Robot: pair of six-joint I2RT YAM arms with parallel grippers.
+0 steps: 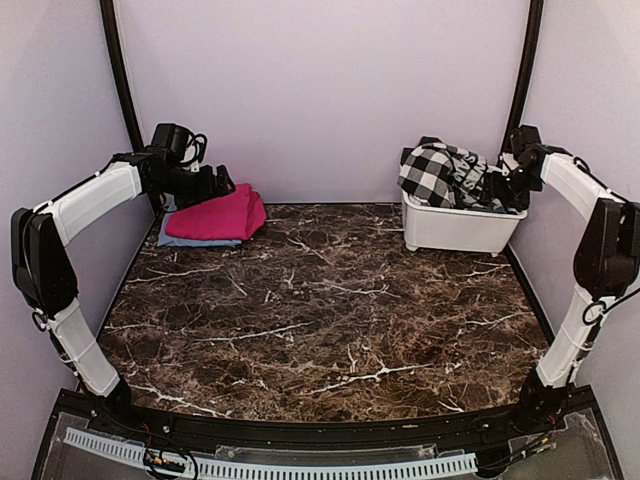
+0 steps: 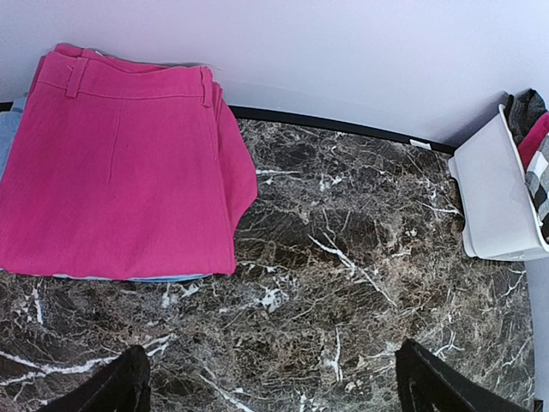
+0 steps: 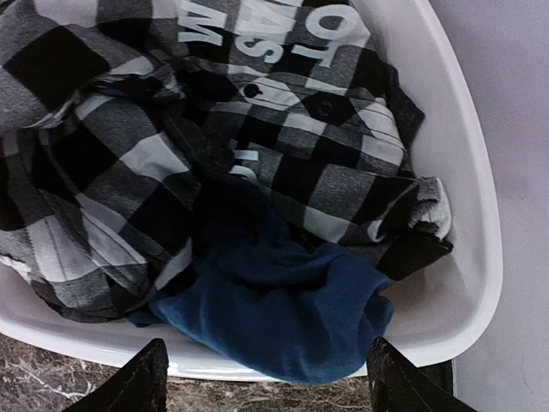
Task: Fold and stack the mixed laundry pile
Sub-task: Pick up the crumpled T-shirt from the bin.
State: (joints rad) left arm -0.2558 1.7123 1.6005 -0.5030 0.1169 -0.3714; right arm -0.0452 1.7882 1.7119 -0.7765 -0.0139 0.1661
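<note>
A folded magenta-pink cloth point(image 1: 218, 215) point(image 2: 120, 163) lies at the back left on a light-blue piece point(image 1: 185, 238) point(image 2: 7, 129). My left gripper point(image 1: 215, 183) point(image 2: 274, 386) hovers open high above it, holding nothing. The rest of the mixed laundry pile fills the white tub point(image 1: 455, 228) point(image 3: 467, 172) at the back right. There a black-and-white checked garment point(image 1: 435, 170) point(image 3: 129, 154) lies on top, and a navy-blue cloth point(image 3: 283, 300) reaches the rim. My right gripper point(image 1: 510, 185) point(image 3: 270, 382) is open just above the navy cloth, with nothing between its fingers.
The dark marble tabletop point(image 1: 330, 300) spans the space between the folded stack and the tub. Lilac walls close in the back and both sides. The left wrist view catches the tub point(image 2: 493, 197) at its right edge.
</note>
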